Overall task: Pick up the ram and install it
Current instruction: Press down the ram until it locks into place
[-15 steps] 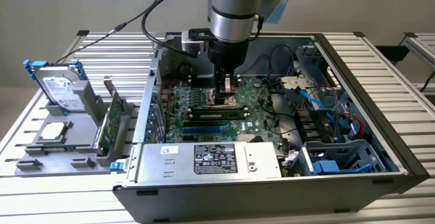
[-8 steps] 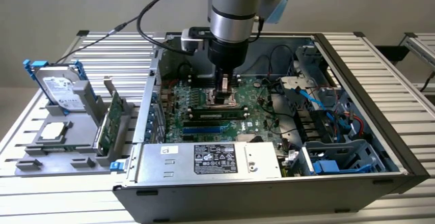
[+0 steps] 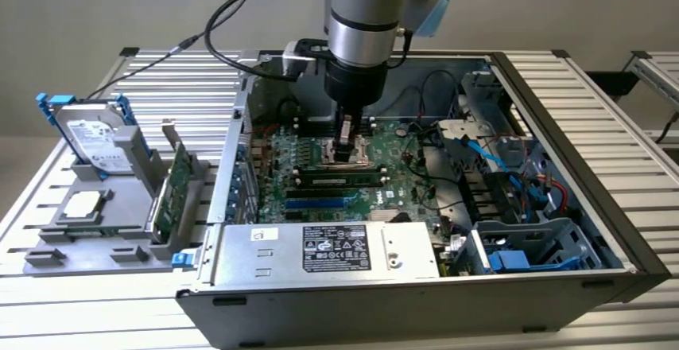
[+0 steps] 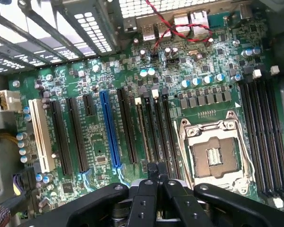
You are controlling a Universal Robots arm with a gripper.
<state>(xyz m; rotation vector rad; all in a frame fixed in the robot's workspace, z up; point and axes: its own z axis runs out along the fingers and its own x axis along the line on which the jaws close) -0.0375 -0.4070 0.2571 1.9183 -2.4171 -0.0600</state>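
My hand (image 3: 348, 149), fingers pressed together, hangs over the motherboard (image 4: 132, 94) inside the computer case (image 3: 552, 111), close to the ram (image 3: 339, 180) lying seated in its slot, cables (image 3: 498, 159) nearby.

Arm (image 3: 366, 16): cut off by the exterior view's upper edge.
Tool (image 4: 157, 182): base cut off by the picture's edge; fingertips closed together.
CPU socket (image 3: 345, 153): partly hidden behind the tool.
Power supply label (image 3: 334, 248): print too small to read.
Tabletop (image 3: 637, 167): runs past the exterior view's right edge.
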